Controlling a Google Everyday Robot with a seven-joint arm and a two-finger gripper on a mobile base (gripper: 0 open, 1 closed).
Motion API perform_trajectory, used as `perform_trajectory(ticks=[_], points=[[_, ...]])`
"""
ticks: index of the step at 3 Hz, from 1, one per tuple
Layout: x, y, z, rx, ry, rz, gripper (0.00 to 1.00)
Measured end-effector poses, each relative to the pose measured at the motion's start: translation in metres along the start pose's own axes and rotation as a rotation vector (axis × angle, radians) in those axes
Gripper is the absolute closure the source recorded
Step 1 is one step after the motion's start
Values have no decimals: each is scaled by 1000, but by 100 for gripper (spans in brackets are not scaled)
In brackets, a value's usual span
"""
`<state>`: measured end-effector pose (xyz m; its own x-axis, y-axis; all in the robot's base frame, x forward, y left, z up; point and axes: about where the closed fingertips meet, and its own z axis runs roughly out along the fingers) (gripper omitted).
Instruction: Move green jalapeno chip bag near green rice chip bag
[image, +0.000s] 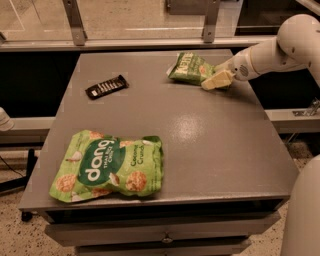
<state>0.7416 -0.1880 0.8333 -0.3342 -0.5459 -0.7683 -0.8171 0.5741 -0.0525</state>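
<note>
**A:** ok so what's sitting on the tabletop (210, 145)?

**B:** front left corner has the dang bag (107, 167), flat and face up, with its lower edge right at the front rim. Behind it, toward the back, there's a flat black packet (106, 86) lying by itself.

**A:** and the Kettle bag?

**B:** the Kettle bag (190, 68) is at the back right, well apart from the dang bag. The end effector (217, 80) is low at the bag's right edge, touching it or just about. Spread or pinching the bag? Honestly can't tell. The white arm (270, 52) stretches in from the right side.
</note>
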Motion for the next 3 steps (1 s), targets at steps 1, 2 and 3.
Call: perform_trajectory(ticks=[1,2,3], points=[[7,10,-1,-23,12,11,65],[6,11,-2,-25,11,10,88],[5,11,-3,-25,11,10,100]])
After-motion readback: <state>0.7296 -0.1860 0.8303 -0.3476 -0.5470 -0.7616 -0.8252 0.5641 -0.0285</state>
